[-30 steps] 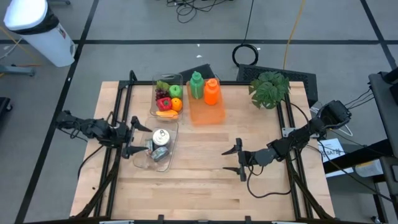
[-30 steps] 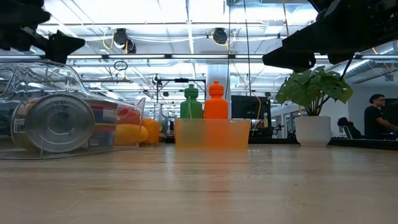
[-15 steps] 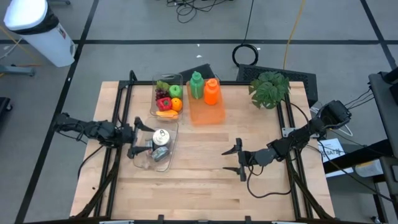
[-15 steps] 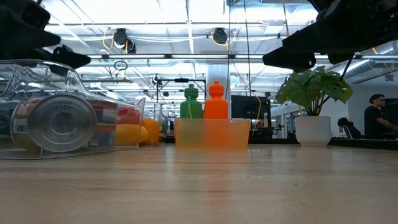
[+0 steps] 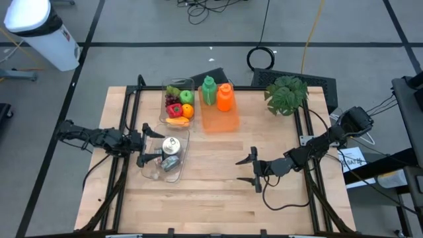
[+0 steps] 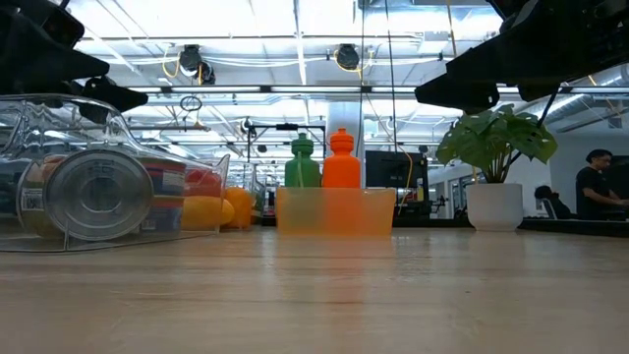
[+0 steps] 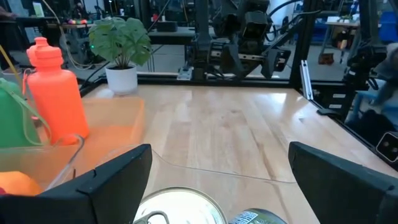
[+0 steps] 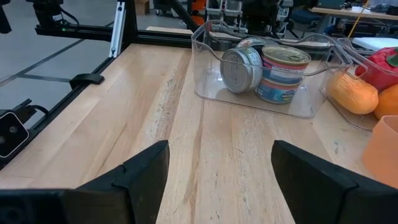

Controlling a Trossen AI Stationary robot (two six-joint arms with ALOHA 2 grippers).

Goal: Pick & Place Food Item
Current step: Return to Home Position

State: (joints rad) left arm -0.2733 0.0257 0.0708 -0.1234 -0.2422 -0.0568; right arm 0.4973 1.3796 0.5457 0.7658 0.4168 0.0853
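- Table (image 5: 218, 198): light wood, unchanged.
- Transparent bin (image 8: 208, 74): sits at the left side of the table, same place as a second ago.
- Left gripper (image 5: 151, 145): empty, fingers spread wide, hanging above the bin's left edge. It has shifted slightly toward the bin.
- Right gripper (image 5: 247, 168): empty, partly open over the table's right half, unmoved.
- Tuna cans (image 8: 283, 71): clustered inside the bin, not shifted.

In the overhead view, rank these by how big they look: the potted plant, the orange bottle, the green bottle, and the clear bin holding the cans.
1. clear bin, the largest, by a little
2. potted plant
3. orange bottle and green bottle: too alike to rank
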